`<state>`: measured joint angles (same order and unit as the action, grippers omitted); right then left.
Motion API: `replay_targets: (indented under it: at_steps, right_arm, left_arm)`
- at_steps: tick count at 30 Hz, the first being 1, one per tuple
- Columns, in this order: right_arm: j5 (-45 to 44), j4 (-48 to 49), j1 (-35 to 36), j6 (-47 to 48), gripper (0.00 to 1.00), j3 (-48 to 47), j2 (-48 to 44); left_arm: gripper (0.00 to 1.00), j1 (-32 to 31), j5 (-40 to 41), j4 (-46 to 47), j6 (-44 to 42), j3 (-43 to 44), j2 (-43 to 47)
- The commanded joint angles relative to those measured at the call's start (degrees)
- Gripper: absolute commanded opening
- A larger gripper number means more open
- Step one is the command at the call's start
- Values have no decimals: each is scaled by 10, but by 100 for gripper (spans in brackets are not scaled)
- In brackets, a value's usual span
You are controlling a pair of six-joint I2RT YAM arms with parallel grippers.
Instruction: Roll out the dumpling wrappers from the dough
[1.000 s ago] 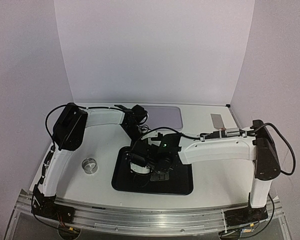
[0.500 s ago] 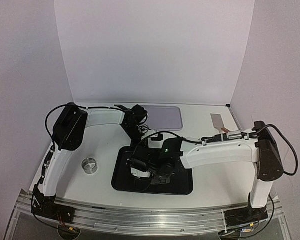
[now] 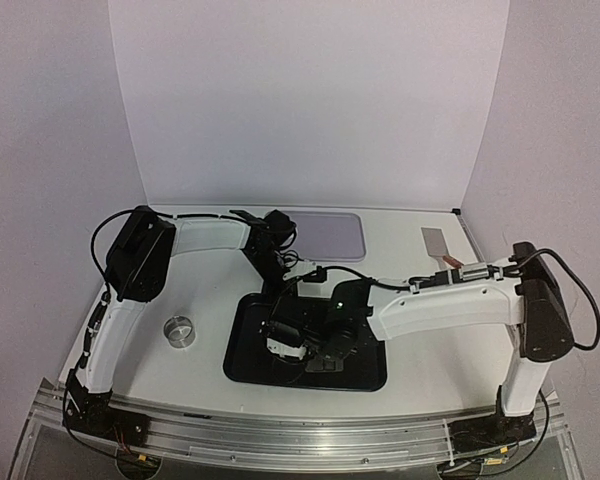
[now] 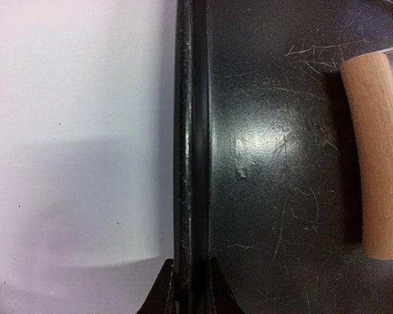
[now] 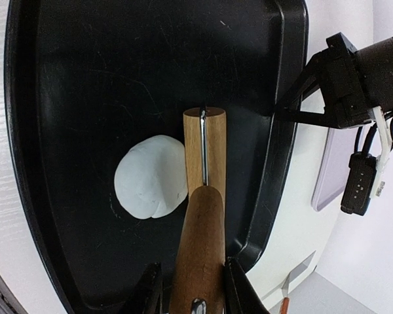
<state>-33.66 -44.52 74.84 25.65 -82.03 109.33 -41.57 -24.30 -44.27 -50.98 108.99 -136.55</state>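
The dough (image 5: 149, 178) is a soft white roundish lump on the black tray (image 5: 85, 78); it is hidden in the top view (image 3: 280, 347). My right gripper (image 5: 193, 288) is shut on the brown handle of a wooden rolling pin (image 5: 200, 255). The pin's pale roller (image 5: 204, 147) lies against the right side of the dough. My left gripper (image 4: 191, 288) is shut on the tray's rim (image 4: 191, 131) at its far edge, and shows in the top view (image 3: 280, 275). The roller's end shows in the left wrist view (image 4: 378, 157). No dumpling wrappers are in view.
A metal ring cutter (image 3: 181, 331) stands on the white table left of the black tray (image 3: 245, 365). A lavender tray (image 3: 330, 235) lies at the back. A scraper with a reddish handle (image 3: 438, 245) lies at the back right.
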Motion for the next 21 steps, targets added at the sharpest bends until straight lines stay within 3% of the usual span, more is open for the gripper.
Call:
replay_targets:
  at_steps: [1, 5, 10, 16, 21]
  right_arm:
    - [78, -106, -32, -69, 0, -38, 47]
    - [38, -106, -72, -96, 0, -116, 64]
    - [26, -103, -63, -62, 0, -170, 29]
    - [71, -97, -5, 3, 0, -96, -59]
    - [70, -99, 14, 13, 0, -55, -63]
  left_arm:
    - [0, 5, 100, 27, -23, -14, -18]
    - [0, 5, 97, 25, -24, -21, -14]
    - [0, 5, 96, 29, -21, -23, -13]
    - [0, 5, 93, 29, -20, -19, -13]
    - [0, 5, 92, 28, -19, -20, -12]
